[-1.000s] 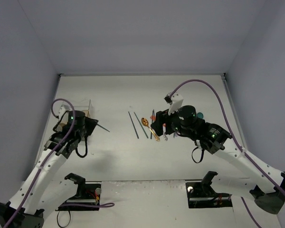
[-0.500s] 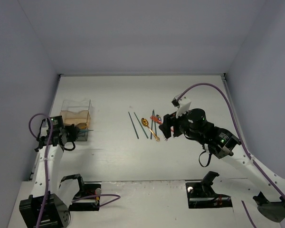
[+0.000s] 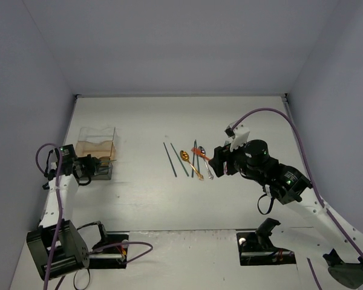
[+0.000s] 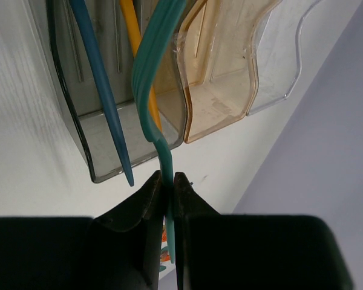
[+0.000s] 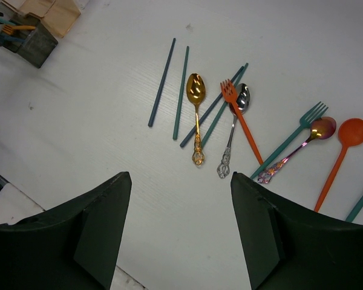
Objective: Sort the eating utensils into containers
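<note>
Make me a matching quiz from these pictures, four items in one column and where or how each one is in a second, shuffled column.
1 teal utensil
2 orange fork
3 orange spoon
4 right fingers

A open and empty
B crossing the silver spoon
C beside the purple-tinted spoon
D pinched by the left fingers

Pairs: 1-D, 2-B, 3-C, 4-A

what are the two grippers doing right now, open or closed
Left gripper: closed, pinching the end of a teal utensil.
Right gripper: open, holding nothing.
</note>
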You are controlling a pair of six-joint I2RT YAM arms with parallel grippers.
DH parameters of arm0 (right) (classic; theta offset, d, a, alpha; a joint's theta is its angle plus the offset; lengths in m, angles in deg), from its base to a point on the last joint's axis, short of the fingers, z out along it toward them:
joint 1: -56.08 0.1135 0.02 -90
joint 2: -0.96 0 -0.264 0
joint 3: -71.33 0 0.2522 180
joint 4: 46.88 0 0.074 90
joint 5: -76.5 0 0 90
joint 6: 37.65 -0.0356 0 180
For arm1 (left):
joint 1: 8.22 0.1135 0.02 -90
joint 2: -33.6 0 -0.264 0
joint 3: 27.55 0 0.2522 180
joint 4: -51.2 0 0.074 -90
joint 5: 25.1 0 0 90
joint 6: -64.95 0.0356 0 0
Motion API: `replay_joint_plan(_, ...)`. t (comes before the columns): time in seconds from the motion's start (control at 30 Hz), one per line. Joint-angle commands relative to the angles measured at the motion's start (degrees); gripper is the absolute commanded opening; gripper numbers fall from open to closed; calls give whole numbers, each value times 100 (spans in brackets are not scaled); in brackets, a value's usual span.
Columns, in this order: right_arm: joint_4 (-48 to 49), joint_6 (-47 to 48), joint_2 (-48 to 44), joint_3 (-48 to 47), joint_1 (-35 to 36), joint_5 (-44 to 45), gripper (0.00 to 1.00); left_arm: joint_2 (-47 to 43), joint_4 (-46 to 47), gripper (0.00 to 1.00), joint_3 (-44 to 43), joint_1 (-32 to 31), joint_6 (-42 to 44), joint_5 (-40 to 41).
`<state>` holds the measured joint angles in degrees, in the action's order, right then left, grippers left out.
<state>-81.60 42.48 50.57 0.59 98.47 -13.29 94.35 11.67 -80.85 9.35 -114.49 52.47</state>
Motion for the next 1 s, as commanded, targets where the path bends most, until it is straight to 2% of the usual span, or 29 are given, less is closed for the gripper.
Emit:
replay_joint_plan(0.0,168,108,-81,9,-62,50,64,413,436,2,-222,236,88,-356)
replay_joint_plan(0.3,136,125,-118,27,-91,102,65,979,455,7,-587,526,495,-662)
replay_joint_plan(0.73,119,134,-127,63,-108,163,65,1563,1151,18,-529,643,613,-1033)
replay_joint_plan(0.83,110,141,-116,54,-108,173,65,1435,1119,23,-544,641,630,-962)
replay_joint_plan(0.97,110,143,-86,16,-115,188,65,1093,760,36,-686,636,757,-815)
